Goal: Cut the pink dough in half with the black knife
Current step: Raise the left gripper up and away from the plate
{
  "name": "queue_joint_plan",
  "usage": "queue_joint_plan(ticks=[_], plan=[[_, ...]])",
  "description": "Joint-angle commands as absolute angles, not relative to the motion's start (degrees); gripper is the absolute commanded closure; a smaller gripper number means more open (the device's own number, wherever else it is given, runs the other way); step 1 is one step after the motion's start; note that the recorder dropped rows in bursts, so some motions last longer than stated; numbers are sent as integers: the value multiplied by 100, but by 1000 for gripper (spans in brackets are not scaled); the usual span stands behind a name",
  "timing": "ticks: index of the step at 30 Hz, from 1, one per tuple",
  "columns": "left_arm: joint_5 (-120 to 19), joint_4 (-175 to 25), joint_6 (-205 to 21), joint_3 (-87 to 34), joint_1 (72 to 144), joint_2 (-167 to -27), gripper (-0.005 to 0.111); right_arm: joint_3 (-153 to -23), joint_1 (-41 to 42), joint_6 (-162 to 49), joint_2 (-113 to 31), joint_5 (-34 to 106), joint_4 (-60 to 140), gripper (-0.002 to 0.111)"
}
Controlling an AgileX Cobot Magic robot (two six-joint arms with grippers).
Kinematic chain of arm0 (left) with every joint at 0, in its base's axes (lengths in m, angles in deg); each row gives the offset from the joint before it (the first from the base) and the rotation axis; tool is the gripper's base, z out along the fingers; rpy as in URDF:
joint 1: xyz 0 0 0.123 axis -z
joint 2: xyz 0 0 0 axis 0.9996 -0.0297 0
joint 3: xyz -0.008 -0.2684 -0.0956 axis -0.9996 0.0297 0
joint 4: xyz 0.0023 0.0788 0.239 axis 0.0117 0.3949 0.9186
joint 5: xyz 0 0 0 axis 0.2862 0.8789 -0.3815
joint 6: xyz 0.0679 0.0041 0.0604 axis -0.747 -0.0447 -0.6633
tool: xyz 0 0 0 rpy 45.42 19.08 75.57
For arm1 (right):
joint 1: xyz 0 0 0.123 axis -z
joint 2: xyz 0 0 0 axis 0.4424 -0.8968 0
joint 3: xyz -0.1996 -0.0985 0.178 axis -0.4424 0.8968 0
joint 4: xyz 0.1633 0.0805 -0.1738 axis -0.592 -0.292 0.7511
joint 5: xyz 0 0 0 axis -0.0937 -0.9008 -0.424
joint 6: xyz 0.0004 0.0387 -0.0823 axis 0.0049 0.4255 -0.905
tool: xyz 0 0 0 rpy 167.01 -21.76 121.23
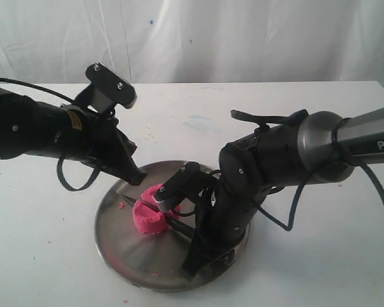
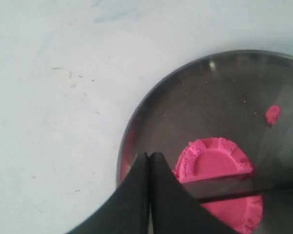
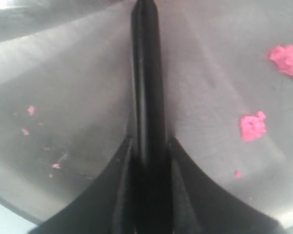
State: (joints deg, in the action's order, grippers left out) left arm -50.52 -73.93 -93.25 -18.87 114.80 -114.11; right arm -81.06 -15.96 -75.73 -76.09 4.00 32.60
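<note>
The pink dough (image 1: 147, 217) is a round puck with a dented top on the steel plate (image 1: 121, 256). In the left wrist view the black knife (image 2: 224, 187) lies across the middle of the dough (image 2: 215, 158), with pink showing on both sides of the blade. My right gripper (image 1: 198, 252) is shut on the knife (image 1: 178, 225) near the plate's front. In its wrist view the black shaft (image 3: 146, 87) runs out from between the fingers (image 3: 149, 146), and the dough is out of sight. My left gripper (image 1: 137, 178) is shut and empty, with its tips (image 2: 149, 157) over the plate's rim beside the dough.
Pink crumbs (image 3: 252, 126) lie scattered on the plate (image 3: 78, 73), and a larger bit (image 2: 272, 114) sits past the dough. The plate (image 2: 195, 97) rests on a white table (image 1: 51, 243) with a white curtain behind. The left arm's camera looks down at the dough.
</note>
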Motion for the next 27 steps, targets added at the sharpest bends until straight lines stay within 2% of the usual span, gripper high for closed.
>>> queue_joint_plan(ticks=[1,8,27], plan=[[-5134,-7450,-9248,-1892,11115,-10933,107,-8100,-1804,-7663,-7658,215,3141,108],[-5157,-7493,-9072,-1892,10558,-10582,107,-8109,-1865,-7663,-7658,229,3199,108],[-5183,-7493,-8998,-1892,10505,-10341,107,-8109,-1865,-7577,-7658,325,3585,108]])
